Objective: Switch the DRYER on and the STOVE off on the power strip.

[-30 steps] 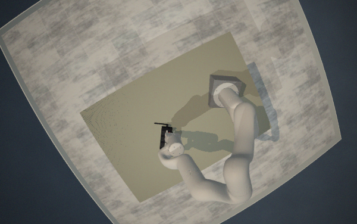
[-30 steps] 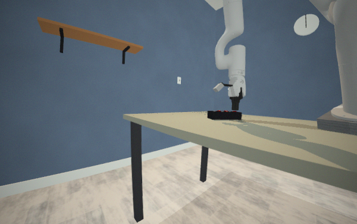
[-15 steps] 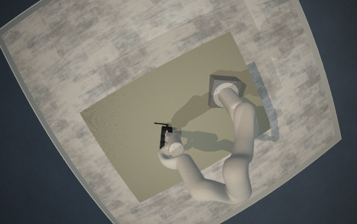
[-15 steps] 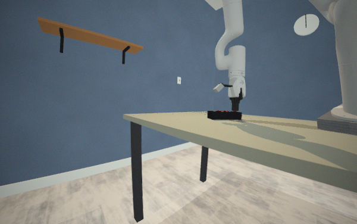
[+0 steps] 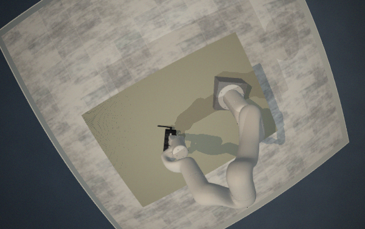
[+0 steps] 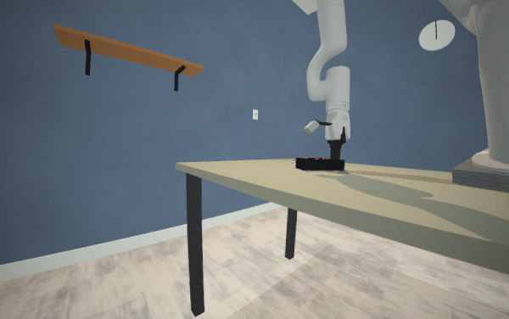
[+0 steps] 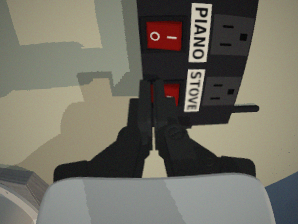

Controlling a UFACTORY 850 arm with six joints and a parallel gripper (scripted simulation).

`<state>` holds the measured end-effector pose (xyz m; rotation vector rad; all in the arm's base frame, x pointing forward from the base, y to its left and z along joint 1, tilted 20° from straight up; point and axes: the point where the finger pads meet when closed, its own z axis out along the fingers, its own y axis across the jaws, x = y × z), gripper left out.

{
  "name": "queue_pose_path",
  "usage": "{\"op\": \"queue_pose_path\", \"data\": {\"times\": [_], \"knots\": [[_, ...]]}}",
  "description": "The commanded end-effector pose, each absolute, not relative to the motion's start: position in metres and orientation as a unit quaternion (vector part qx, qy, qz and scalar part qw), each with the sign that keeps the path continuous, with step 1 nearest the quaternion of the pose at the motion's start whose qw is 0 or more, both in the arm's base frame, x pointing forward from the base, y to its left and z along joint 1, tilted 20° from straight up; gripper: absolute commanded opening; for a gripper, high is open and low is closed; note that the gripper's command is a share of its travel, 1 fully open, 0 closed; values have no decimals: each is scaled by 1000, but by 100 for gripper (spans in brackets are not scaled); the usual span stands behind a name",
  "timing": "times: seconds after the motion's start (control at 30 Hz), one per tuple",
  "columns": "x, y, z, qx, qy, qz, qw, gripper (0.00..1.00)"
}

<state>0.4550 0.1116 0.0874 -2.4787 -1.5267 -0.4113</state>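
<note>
A black power strip (image 5: 166,137) (image 6: 319,164) (image 7: 200,43) lies flat on the tan table (image 5: 128,122) (image 6: 382,199). In the wrist view it has two red rocker switches with white labels. My gripper (image 7: 152,95) (image 6: 335,149) is shut with nothing between the fingers. Its tips stand on the near left part of the STOVE switch and hide part of it.
The robot base (image 5: 231,91) (image 6: 483,171) stands on the table's far right part. A short black cord (image 5: 164,125) (image 7: 242,108) sticks out of the strip's end. A wooden shelf (image 6: 127,51) hangs on the blue wall.
</note>
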Motion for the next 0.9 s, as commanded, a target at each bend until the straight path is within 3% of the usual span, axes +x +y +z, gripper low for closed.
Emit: {"op": "queue_pose_path", "data": {"times": [0.0, 0.87], "knots": [[456, 112, 87, -839, -517, -140, 100, 0], [455, 108, 97, -839, -517, -140, 100, 0]]}}
